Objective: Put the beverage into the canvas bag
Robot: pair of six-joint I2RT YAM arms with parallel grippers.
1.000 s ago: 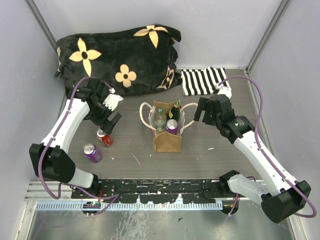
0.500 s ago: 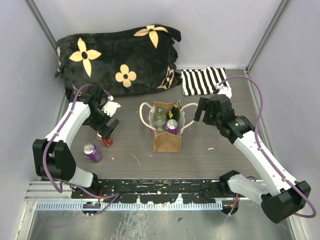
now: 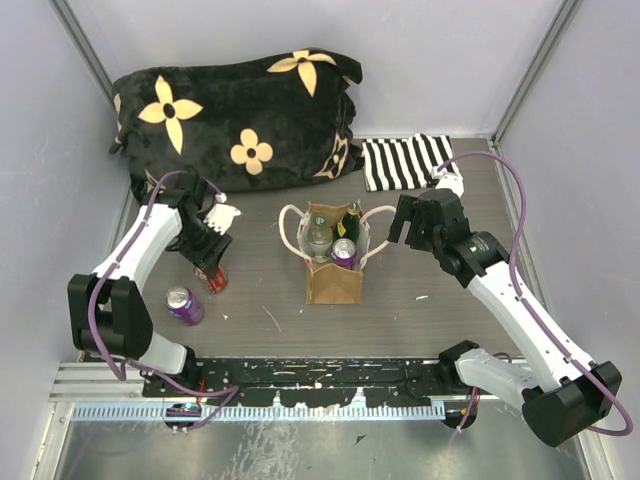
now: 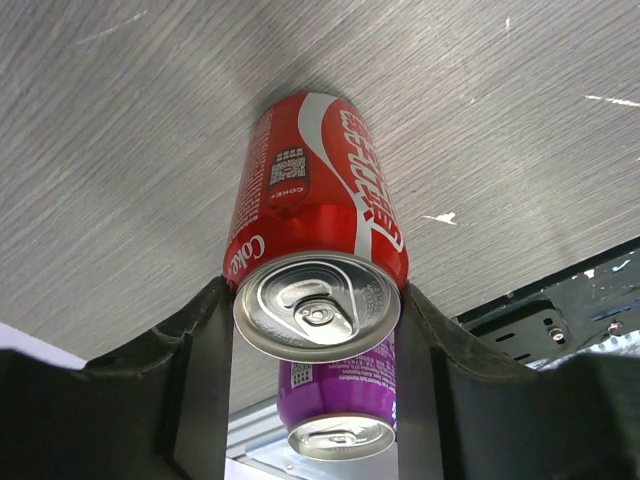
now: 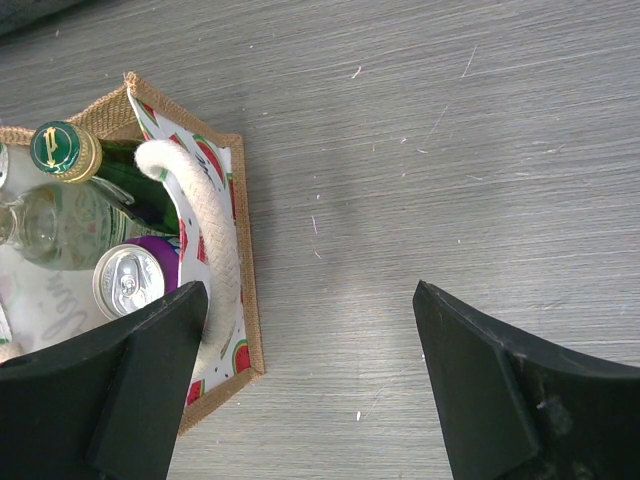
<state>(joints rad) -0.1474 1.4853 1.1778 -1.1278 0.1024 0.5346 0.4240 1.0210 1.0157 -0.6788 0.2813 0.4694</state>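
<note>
My left gripper [image 3: 211,262] is low over the red cola can [image 4: 315,215], which stands upright on the table [image 4: 520,120]. The fingers touch the can on both sides just under its top rim, so I judge it clamped, but I cannot tell how firmly. The hold is high on a smooth round wall, so the can may slide down or swing out of the fingers when I lift. A loose purple can [image 4: 340,385] stands near this hand, on its side toward the arm bases, and a sideways pull could knock it over. The canvas bag [image 3: 333,283] is well apart from the left hand, on its right. It already holds a green bottle [image 5: 60,148], a clear bottle [image 5: 50,225] and another purple can [image 5: 130,280], so I think little room is left. The red can could land on those tops or catch a rope handle [image 5: 205,230], and the soft bag may tip. My right gripper [image 5: 308,300] has its fingers wide apart with nothing in them. It is just beside the bag, which is on its left-finger side, but not touching, so nothing steadies the bag.
</note>
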